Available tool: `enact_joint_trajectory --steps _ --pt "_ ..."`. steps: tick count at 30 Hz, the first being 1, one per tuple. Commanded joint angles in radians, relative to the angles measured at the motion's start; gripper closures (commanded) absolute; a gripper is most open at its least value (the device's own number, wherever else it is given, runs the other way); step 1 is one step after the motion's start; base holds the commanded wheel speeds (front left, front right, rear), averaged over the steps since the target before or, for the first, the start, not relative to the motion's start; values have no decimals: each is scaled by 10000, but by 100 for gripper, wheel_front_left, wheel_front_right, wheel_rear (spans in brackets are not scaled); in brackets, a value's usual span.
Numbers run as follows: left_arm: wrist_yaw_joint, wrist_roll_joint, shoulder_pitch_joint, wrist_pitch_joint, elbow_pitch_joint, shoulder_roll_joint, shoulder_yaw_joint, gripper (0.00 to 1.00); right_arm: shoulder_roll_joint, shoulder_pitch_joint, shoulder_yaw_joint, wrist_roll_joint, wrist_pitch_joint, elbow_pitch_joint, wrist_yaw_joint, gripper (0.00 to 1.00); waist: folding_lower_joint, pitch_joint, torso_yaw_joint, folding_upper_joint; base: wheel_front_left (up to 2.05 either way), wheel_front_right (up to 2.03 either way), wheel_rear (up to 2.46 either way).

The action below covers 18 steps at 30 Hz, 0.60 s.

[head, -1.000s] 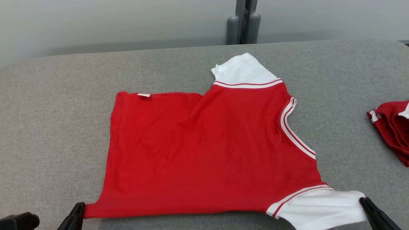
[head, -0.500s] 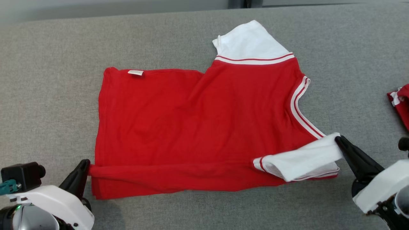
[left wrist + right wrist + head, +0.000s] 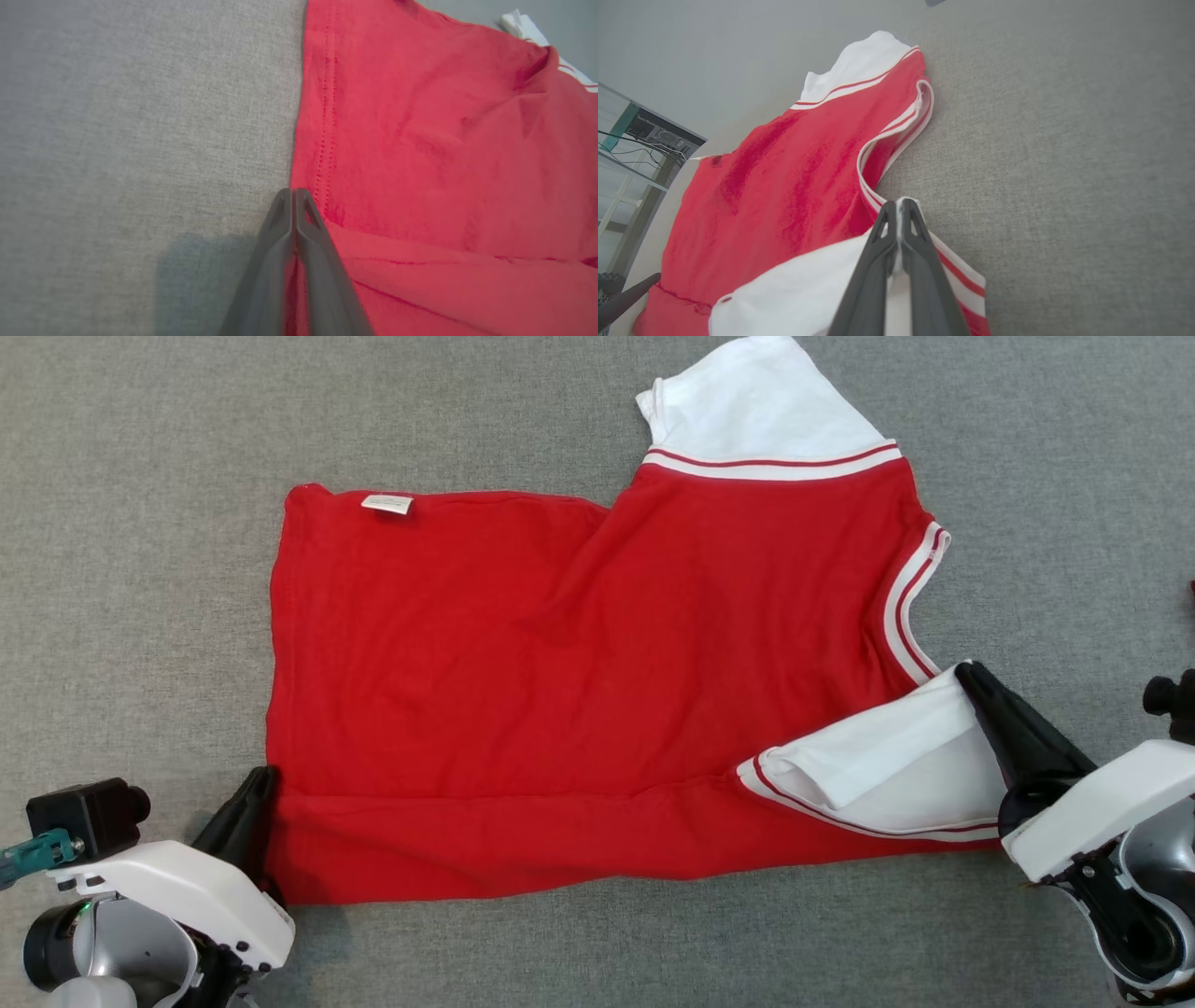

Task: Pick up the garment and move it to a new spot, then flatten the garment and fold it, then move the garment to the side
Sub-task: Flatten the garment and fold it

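Grey woven cloth covers the work surface (image 3: pixel 140 569) in the head view, and the red garment (image 3: pixel 579 663) lies spread across its middle, with a small white label (image 3: pixel 386 504) at its far left corner and the white far sleeve (image 3: pixel 756 401) at the top edge. The garment's near strip is folded over onto the body. At the lower left, the left gripper (image 3: pixel 257 793) has its fingers pressed together on the folded red corner. At the right, the right gripper (image 3: pixel 976 681) pinches the tip of the white near sleeve (image 3: pixel 878 765), raised over the red cloth just beside the striped neckline (image 3: pixel 910 597). In the left wrist view, the fingers meet at their tips with red fabric caught between them, at the stitched hem. In the right wrist view, the fingers are clamped on white sleeve cloth, and a shelf (image 3: pixel 640 135) with cables stands off to the left.
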Motion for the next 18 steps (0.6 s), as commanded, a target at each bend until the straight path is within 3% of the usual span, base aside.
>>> enact_joint_trajectory --steps 1,5,9,18 --pt "-11 -3 -151 -106 58 -6 73 0 -56 -72 -68 105 -215 -23 1 0 0 -25 15 0 0 0 0" --pt "122 69 -183 -1140 -151 -489 365 0 -7 109 -251 628 -1677 -176 1 0 0 -302 33 0 0 0 0" --pt "240 349 -396 -2255 -614 -831 661 0 20 214 -679 217 -3140 -360 1 0 0 -573 63 0 0 0 0" --pt "427 1963 -753 -4596 -977 -951 669 0 298 122 -1042 -2438 -5639 -554 1 0 0 -1233 -3 0 0 0 0"
